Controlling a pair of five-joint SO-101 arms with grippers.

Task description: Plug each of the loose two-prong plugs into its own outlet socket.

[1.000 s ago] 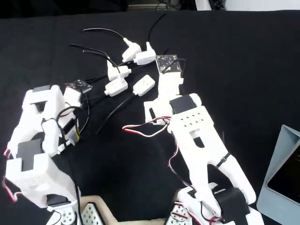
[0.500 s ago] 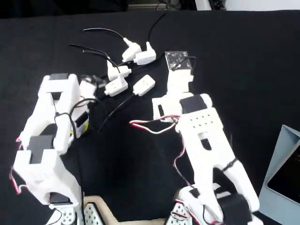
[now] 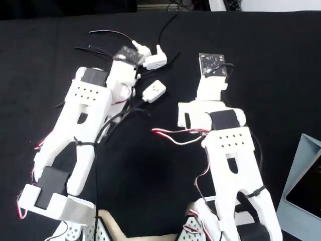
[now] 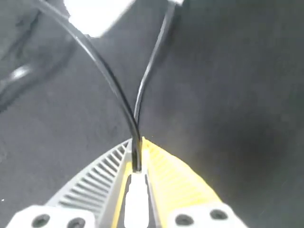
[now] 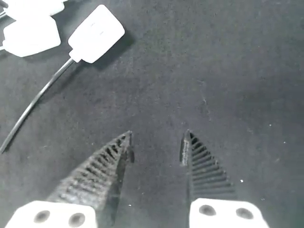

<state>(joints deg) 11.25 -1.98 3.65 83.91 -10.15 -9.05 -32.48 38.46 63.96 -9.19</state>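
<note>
My left gripper (image 4: 136, 145) is shut on a white plug (image 4: 136, 199). The plug's black cord (image 4: 124, 107) runs out between the fingertips toward a blurred white piece (image 4: 95, 14). From above, the left arm (image 3: 88, 108) lies over the white cluster at the back left and hides the pieces under it. A white outlet socket (image 3: 154, 91) with two slots lies loose just right of that arm. It is also in the right wrist view as the socket (image 5: 96, 34), well ahead of my open right gripper (image 5: 156, 145), which hovers over bare cloth. Two more white plugs (image 3: 149, 56) lie behind the socket.
Black cords (image 3: 108, 34) trail off toward the back left of the black tablecloth (image 3: 281, 75). The right arm (image 3: 223, 125) stretches up the middle right. A grey stand with a dark screen (image 3: 306, 186) sits at the right edge. More white pieces (image 5: 31, 35) lie beside the socket.
The left arm swung forward and to the right, over the white cluster. The right arm drew away to the right, still over bare cloth.
</note>
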